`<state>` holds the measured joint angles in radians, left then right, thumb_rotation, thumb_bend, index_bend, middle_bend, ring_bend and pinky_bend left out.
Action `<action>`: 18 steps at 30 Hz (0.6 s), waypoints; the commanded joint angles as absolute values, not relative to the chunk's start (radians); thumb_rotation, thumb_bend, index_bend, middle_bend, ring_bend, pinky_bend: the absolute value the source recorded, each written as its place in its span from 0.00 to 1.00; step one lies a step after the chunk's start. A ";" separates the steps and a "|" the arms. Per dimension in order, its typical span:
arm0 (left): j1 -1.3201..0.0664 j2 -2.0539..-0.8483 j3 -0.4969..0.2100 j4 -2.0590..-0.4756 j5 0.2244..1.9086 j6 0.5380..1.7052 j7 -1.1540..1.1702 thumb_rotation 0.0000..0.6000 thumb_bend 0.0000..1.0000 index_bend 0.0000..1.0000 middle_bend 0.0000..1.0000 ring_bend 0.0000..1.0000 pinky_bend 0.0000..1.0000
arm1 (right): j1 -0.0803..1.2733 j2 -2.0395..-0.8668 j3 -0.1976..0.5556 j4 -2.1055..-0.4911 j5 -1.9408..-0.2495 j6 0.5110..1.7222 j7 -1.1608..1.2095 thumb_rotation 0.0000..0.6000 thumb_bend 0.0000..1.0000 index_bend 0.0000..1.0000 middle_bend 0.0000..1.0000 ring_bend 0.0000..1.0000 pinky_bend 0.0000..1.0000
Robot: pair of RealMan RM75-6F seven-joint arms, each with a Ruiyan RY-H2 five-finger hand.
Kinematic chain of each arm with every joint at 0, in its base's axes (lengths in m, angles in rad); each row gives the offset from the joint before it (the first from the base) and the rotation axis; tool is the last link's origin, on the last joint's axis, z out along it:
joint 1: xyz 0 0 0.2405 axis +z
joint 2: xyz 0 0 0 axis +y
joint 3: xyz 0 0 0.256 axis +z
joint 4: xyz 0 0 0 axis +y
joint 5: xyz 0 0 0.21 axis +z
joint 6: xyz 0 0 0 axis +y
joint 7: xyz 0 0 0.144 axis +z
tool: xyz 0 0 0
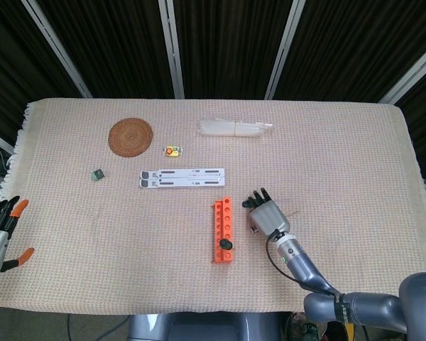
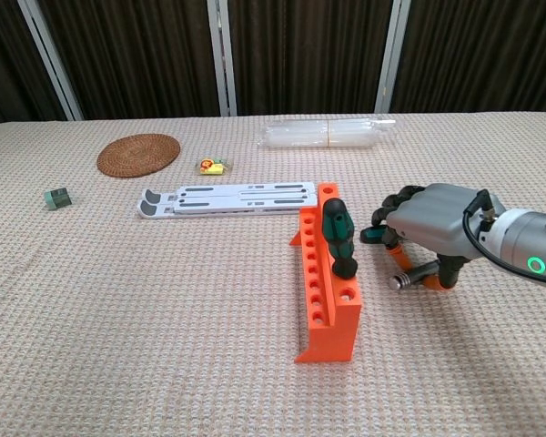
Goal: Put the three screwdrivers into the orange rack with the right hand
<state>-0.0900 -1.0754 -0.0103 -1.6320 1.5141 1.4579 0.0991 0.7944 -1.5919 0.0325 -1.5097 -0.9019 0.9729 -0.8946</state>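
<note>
Your right hand [image 2: 432, 223] is low on the cloth [image 2: 164, 319] just right of the rack [image 2: 325, 287], fingers curled down over two loose screwdrivers: a green-handled one [image 2: 375, 235] peeking out under the knuckles and a metal one [image 2: 411, 276] lying by the thumb. You cannot tell from either view whether the fingers have truly closed on either tool or are only resting over them. One driver [image 2: 338, 238] already stands in the rack, its green and black handle poking up near the near end. Judge these as light, stiff tools: the moulded handles look grippy and thick enough to pinch, while the bare metal piece looks smooth and round, likely to roll on the weave and slip if you take it by the shaft. Take each by the handle, near its middle, so the tip hangs free to find a hole. The rack is hard orange plastic, a long bar with a row of round holes on splayed feet; it looks light enough to skid if you push sideways, so come in from above. The cloth is a coarse beige waffle weave, soft and a little giving under the tools. Your left hand [image 1: 0, 231] sits at the table's left edge, fingers spread and holding nothing.
</note>
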 commanded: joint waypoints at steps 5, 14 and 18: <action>-0.089 -1.076 -0.010 -1.632 1.514 1.460 0.100 1.00 0.21 0.01 0.00 0.00 0.00 | 0.791 -1.582 0.038 -1.522 -0.902 0.985 -0.871 1.00 0.35 0.57 0.15 0.00 0.00; -0.090 -1.075 -0.011 -1.637 1.513 1.459 0.103 1.00 0.21 0.00 0.00 0.00 0.00 | 0.743 -1.420 0.135 -1.721 -0.897 0.941 -0.569 1.00 0.41 0.61 0.18 0.00 0.00; -0.095 -1.073 -0.011 -1.651 1.524 1.460 0.114 1.00 0.21 0.00 0.00 0.00 0.00 | 0.710 -1.304 0.212 -1.825 -0.892 0.832 -0.302 1.00 0.42 0.62 0.19 0.00 0.00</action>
<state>-0.0934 -1.0738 -0.0113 -1.6487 1.5216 1.4598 0.1116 0.7484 -1.4230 0.1305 -1.7105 -0.9005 0.9307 -0.5310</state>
